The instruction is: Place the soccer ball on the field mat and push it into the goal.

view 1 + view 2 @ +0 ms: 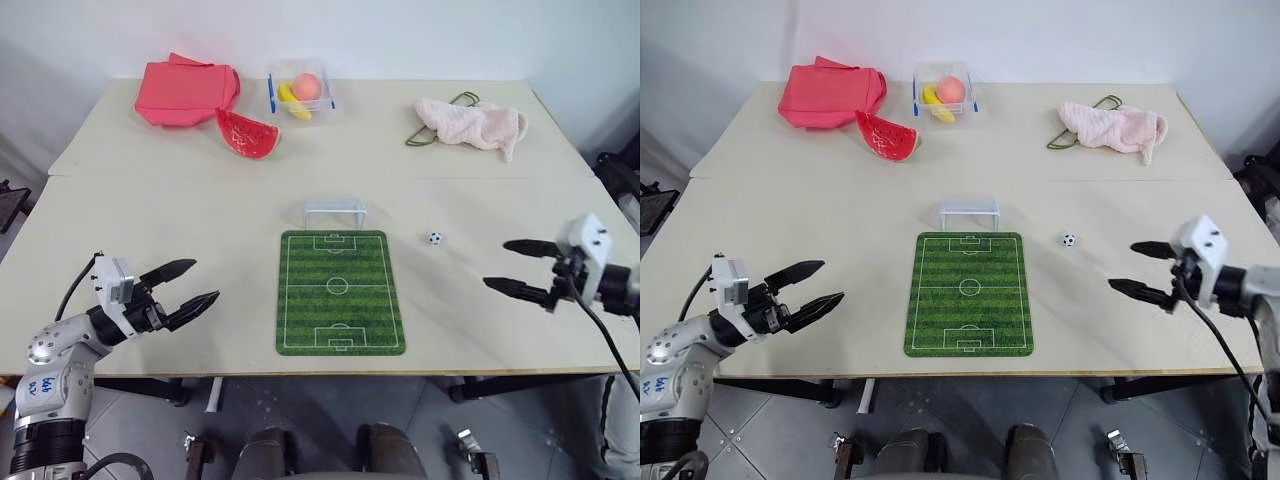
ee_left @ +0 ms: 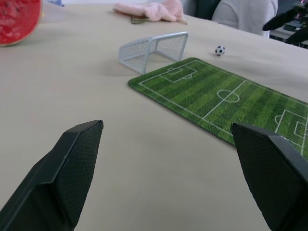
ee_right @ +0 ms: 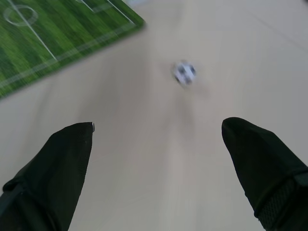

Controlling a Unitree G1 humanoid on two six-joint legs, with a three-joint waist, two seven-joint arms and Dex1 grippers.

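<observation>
One arm is nearer: your right end effector (image 1: 524, 268), wide open and empty; the soccer ball (image 1: 434, 238) lies ahead, leftward, on bare surface (image 1: 150, 220).

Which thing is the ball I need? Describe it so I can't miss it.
Find the green field mat mid-table. Off its far right corner, on bare wood, sits the soccer ball. It is tiny, white with black patches, unlike the pink-orange fruit in the far container.

Both arms out front, nothing held

Left gripper (image 1: 192, 283) sits low on the left, black fingers spread wide apart and aimed inward toward the middle. Right gripper (image 1: 520, 268) is out on the right side, tilted slightly downward, jaws gaping as well, pointing inward to the left. Both empty.
</observation>
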